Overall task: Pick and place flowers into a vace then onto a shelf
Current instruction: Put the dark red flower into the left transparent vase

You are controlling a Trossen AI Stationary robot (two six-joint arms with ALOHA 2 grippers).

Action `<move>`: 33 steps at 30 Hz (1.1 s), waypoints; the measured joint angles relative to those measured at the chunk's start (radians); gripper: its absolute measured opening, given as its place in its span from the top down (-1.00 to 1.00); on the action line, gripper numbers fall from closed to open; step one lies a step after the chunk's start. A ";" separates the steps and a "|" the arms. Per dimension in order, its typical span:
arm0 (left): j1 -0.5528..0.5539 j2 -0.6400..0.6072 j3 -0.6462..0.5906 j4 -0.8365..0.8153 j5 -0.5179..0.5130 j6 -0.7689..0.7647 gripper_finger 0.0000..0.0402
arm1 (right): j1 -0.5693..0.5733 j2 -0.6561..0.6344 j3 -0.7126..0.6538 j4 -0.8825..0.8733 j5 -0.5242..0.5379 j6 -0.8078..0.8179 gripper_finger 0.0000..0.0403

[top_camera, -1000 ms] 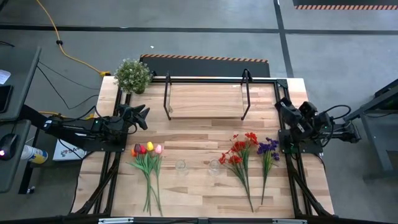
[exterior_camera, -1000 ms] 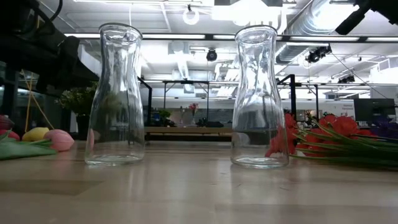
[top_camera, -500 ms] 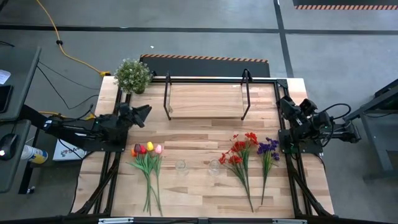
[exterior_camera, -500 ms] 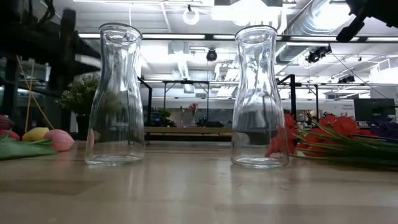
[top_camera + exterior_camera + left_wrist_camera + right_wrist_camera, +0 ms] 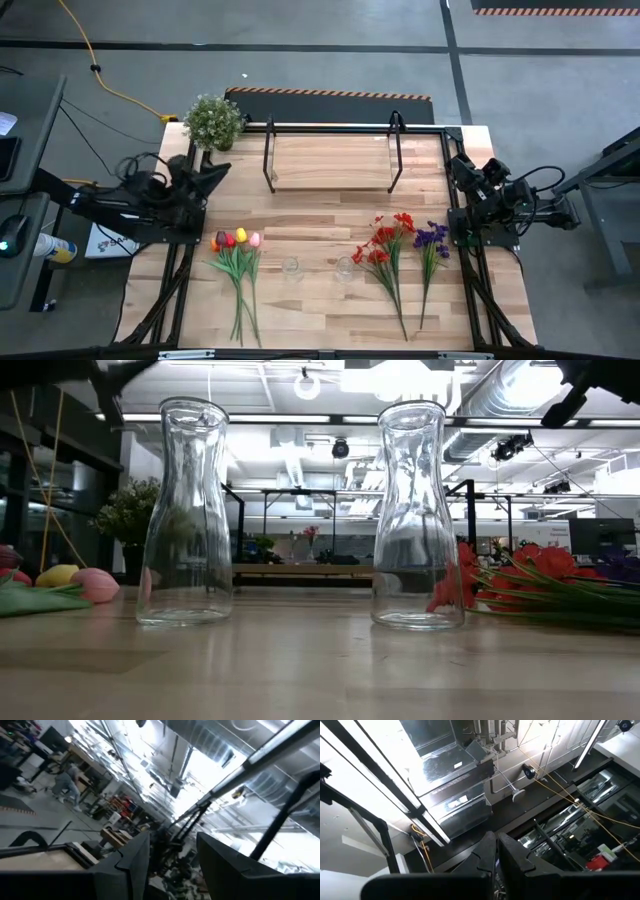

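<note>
**Pulling back to the left edge: nothing picked yet**

Left end effector [image 5: 215, 172]: fingers [image 5: 131, 865] parted with a clear gap, holding nothing; now drawn back toward the left edge of the surface [image 5: 330, 300], close by the potted plant [image 5: 213, 120], where a second earlier it reached further in over the planks. Pointed up at the ceiling in its wrist view. Judged a retreat or reset, not an approach; no progress on the task from it.

Right end effector [image 5: 462, 170]: fingers [image 5: 487, 857] pressed together, empty, parked at the right edge, unchanged.

Flowers, tulips [image 5: 236, 240]: lying flat on the left front of the surface, heads toward the shelf, stems toward the front edge. Untouched.

Flowers, red sprays [image 5: 385, 245] and purple sprays [image 5: 431, 238]: lying flat on the right front, side by side, near the right arm's base. Untouched.

Vases, two, glass: left vase [image 5: 188, 510] and right vase [image 5: 418, 515], upright, empty, apart from each other, between the two flower groups.

Shelf [image 5: 330, 160]: at the back centre, board bare.

Room for moving: open planks between shelf and vases; stems run close to the front edge; upright shelf loops to be cleared when a vase is carried over.
</note>
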 joint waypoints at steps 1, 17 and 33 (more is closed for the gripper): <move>0.000 0.000 0.028 -0.032 0.009 0.000 0.02 | 0.000 0.000 0.000 0.000 0.000 0.005 0.94; 0.000 0.208 0.581 -0.545 0.072 -0.034 0.02 | 0.000 0.000 0.001 0.021 -0.001 0.019 0.94; 0.000 0.633 0.971 -1.344 0.401 -0.659 0.02 | 0.000 0.000 0.001 0.057 -0.001 -0.042 0.94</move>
